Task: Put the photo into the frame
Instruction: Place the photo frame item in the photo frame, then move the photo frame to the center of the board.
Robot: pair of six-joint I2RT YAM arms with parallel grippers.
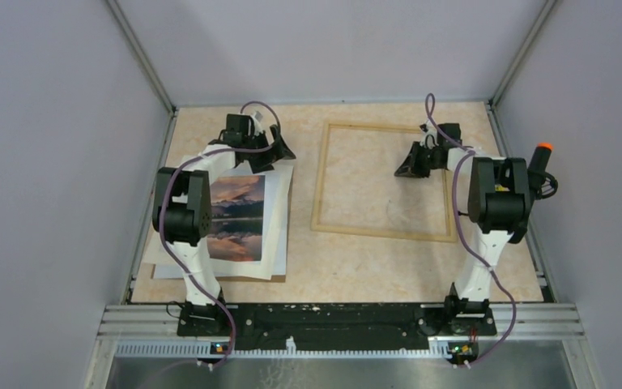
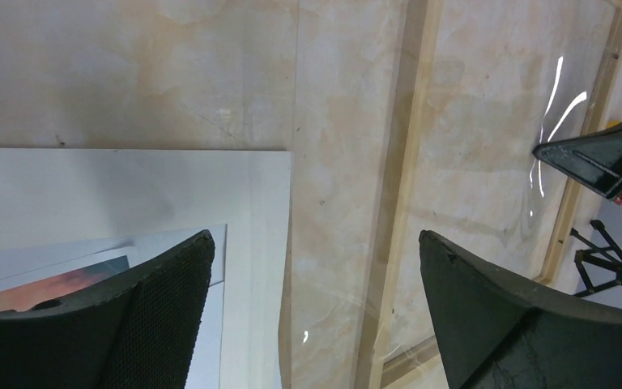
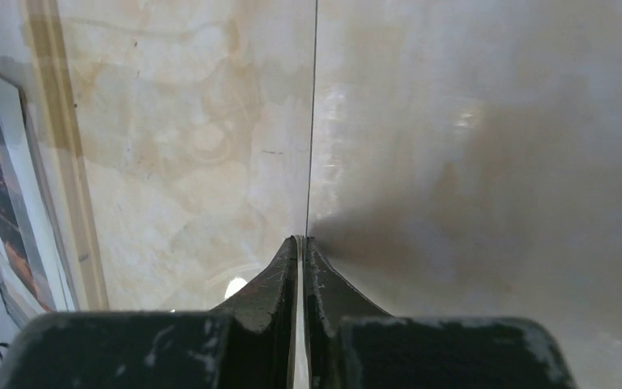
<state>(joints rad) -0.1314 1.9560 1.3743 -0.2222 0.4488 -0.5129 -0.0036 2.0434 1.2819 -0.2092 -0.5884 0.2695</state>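
The photo [image 1: 239, 215], an orange-pink and dark landscape print, lies on a white mat [image 1: 279, 219] at the left. It also shows in the left wrist view [image 2: 73, 284]. The light wood frame [image 1: 328, 178] lies flat at centre right. My left gripper [image 1: 275, 150] is open and empty above the mat's far right corner [image 2: 314, 235]. My right gripper [image 1: 413, 162] is over the frame's right part. It is shut [image 3: 301, 239] on a thin clear pane [image 3: 313, 121], seen edge-on. The pane's edge [image 2: 296, 81] reaches left past the frame's left rail [image 2: 409, 121].
A brown backing board [image 1: 210, 278] peeks out under the mat's near edge. A black handle with an orange tip [image 1: 543, 150] stands by the right wall. Grey walls close in the left, right and back. The arms' bases sit on a rail [image 1: 332, 316] at the near edge.
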